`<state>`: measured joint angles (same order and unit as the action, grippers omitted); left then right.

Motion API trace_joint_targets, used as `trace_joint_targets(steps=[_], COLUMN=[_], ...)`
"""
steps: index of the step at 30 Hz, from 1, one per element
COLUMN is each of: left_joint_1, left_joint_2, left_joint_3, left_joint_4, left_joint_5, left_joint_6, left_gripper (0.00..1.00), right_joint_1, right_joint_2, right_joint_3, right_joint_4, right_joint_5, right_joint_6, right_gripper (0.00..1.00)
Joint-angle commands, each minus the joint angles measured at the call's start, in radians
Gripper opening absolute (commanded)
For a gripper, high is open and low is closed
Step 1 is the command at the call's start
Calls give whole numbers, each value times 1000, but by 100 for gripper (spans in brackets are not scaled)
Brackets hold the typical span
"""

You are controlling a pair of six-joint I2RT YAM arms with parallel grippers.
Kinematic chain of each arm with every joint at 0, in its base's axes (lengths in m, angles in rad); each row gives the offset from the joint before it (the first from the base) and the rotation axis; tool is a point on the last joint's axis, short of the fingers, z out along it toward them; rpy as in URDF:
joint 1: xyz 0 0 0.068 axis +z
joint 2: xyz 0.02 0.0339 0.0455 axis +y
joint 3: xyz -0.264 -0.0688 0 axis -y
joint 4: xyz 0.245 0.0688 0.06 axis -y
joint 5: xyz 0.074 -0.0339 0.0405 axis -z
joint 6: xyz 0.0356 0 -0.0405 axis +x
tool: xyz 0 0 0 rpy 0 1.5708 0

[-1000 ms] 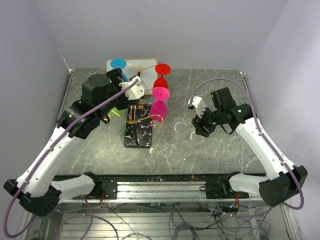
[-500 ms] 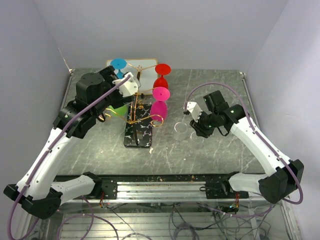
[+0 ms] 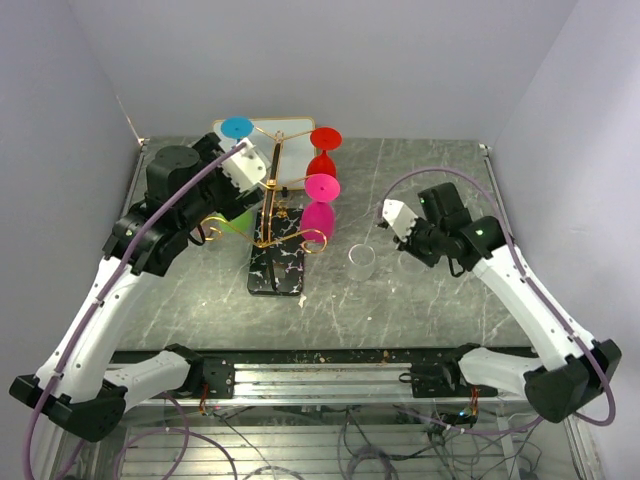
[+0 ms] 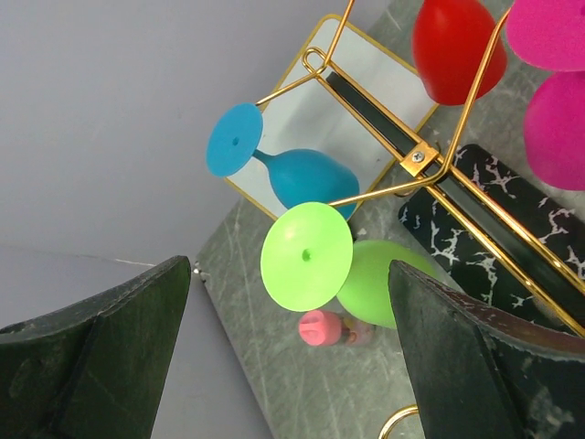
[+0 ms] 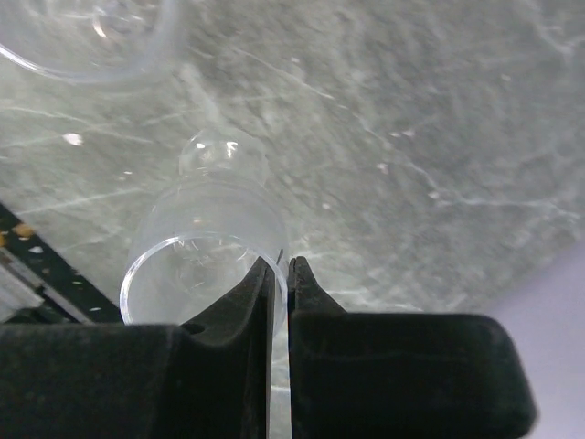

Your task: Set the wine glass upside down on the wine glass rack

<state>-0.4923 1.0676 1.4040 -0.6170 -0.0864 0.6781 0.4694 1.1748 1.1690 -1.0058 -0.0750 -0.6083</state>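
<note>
Left arm: raised, elbow bent, wrist up beside the 9 o'clock side of the wine glass rack (image 3: pixel 268 205). Left gripper (image 4: pixel 288 267) spread wide, nothing between its fingers; it faces the green glass (image 4: pixel 375 283) hanging foot-up on a gold arm.

Right arm: reaches in from 4 o'clock, wrist low over the tabletop (image 3: pixel 440 180). Right gripper (image 5: pixel 281 265) pinched nearly together on the rim wall of the clear wine glass (image 5: pixel 196 242). This glass is at 3 o'clock from the rack base (image 3: pixel 277 268), well apart from it. Cannot tell if it rests on the tabletop.

A second clear glass (image 3: pixel 362 262) stands between the right gripper and the rack base.

Blue glass (image 4: pixel 306 178), red glass (image 4: pixel 457 46) and pink glass (image 4: pixel 558 119) hang inverted on the other arms. White gold-rimmed tray (image 3: pixel 295 150) lies at 12 o'clock behind the rack.

Tabletop grey, veined like marble. Pale walls close on three sides.
</note>
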Motion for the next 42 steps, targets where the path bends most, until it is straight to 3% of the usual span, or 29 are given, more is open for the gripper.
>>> trace_joint_targets(steps=[1,7,13,18,25,34,37,42], left_joint_1=[54,113,140,139,140,139,140,139], left_joint_2=[-22,-34,-46,-29,-8,81,103,156], left_joint_3=[3,19,21,36,-34,-30,-39,1], left_joint_4=[33,72,61,74,213,357,447,427], left_joint_5=[134,226,319,372,568,676,671,630], left_joint_6=[-128,-287,-393,-525,-788,-968,-1024,-1065], left_gripper=[99,99,99,95,90,87,86,83], right_joint_1=[-39,-224,-235,-235,-212,-84,-76,-71], right_joint_2=[-74,-65,5,38,-28,45,69,80], right_joint_3=[54,208,394,543,448,520,541,548], right_joint_4=[63,149,247,311,586,661,665,675], right_joint_5=[175,195,184,27,-293,-363,-414,-459], right_joint_6=[-61,-105,1,122,295,434,483,514], right_gripper=[0,0,0,0,0,0,0,0])
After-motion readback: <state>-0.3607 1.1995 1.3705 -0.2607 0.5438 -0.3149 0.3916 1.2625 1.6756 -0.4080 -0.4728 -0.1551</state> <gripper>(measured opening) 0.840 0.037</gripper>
